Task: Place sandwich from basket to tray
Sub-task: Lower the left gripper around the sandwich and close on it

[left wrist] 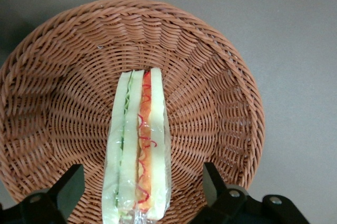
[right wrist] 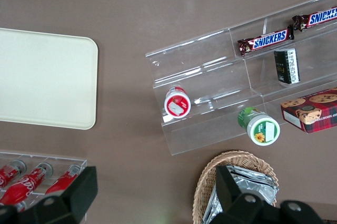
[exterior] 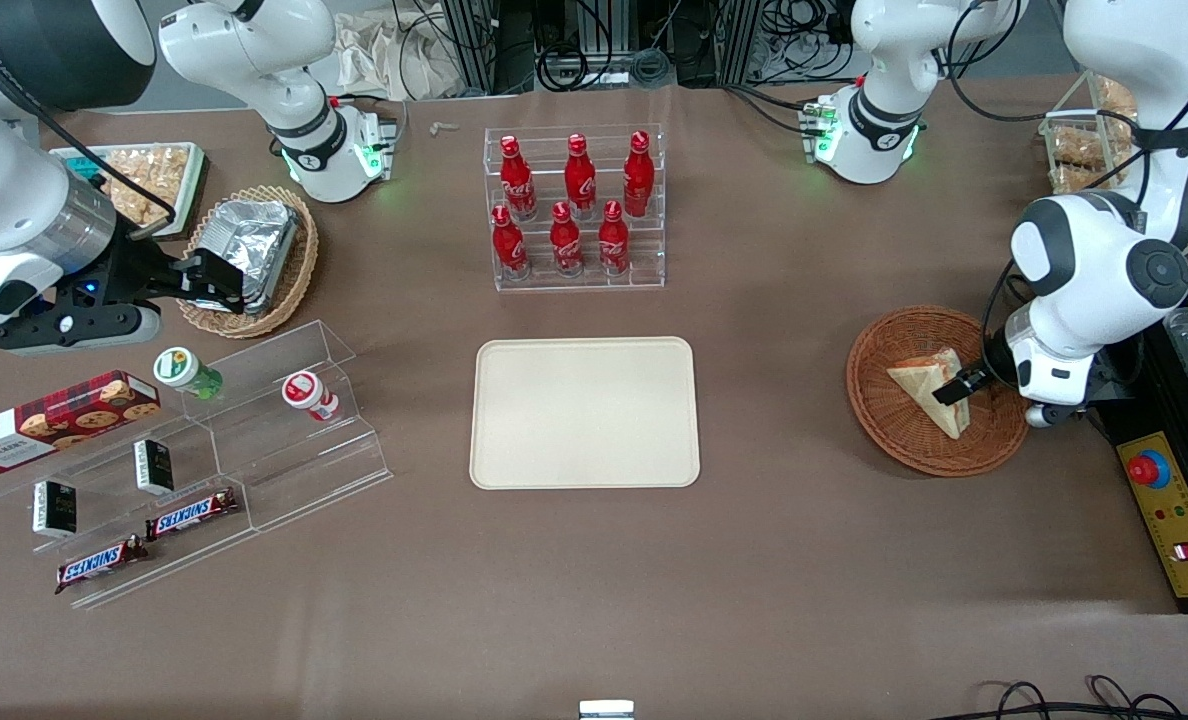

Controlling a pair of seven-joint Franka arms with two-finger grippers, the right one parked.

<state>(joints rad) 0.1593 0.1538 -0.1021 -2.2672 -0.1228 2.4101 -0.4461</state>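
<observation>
The sandwich, a wrapped white wedge with red and green filling on its edge, lies in the reddish-brown wicker basket toward the working arm's end of the table. My left gripper is above the basket and open. Its black fingers hang above either side of the sandwich's wide end, with a gap between each and the wrap. The gripper holds nothing. The cream tray lies bare at the table's middle and also shows in the right wrist view.
A clear rack of red bottles stands farther from the front camera than the tray. A yellow control box sits beside the basket at the table's end. A stepped acrylic rack with snacks and a tan basket with foil lie toward the parked arm's end.
</observation>
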